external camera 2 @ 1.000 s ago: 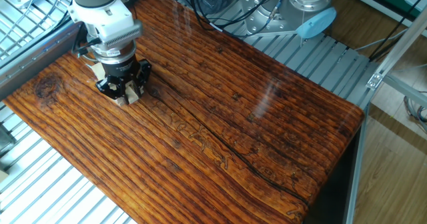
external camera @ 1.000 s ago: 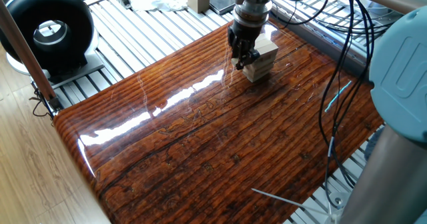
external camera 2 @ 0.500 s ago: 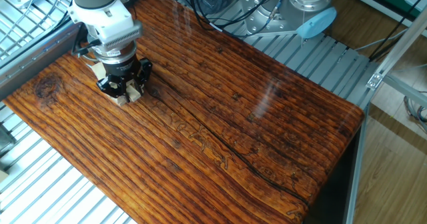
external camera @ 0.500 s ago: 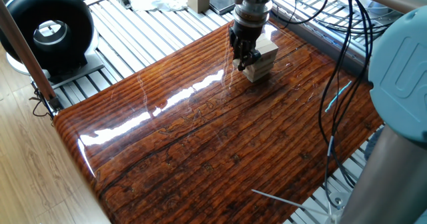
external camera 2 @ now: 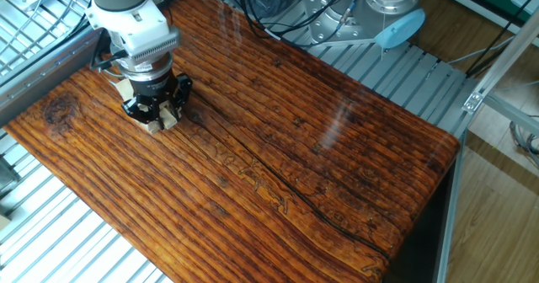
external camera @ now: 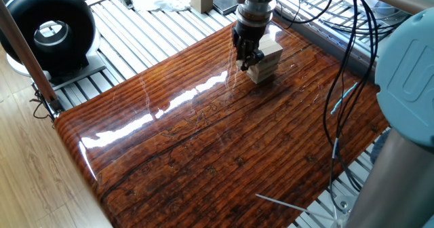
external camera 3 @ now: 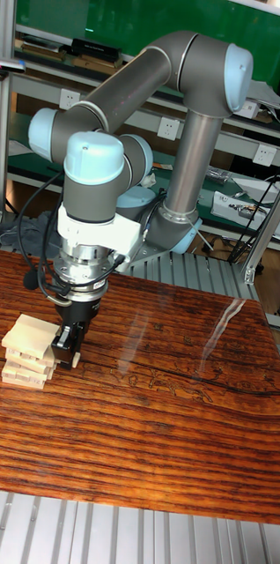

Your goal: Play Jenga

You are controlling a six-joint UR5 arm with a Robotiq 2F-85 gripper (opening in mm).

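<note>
The pincer [external camera 3: 67,345] stood low against the Jenga tower [external camera 3: 29,352] on the worktop [external camera: 224,140]; whether it clamped a block was unclear.

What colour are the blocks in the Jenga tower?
Pale, unpainted wood; the Jenga tower shows best in the tall fixed view.

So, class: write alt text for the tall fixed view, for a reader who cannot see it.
A grey-and-blue robot arm holds its gripper against the side of a small Jenga tower of pale wooden blocks, standing near the left edge of a glossy wooden table.
</note>
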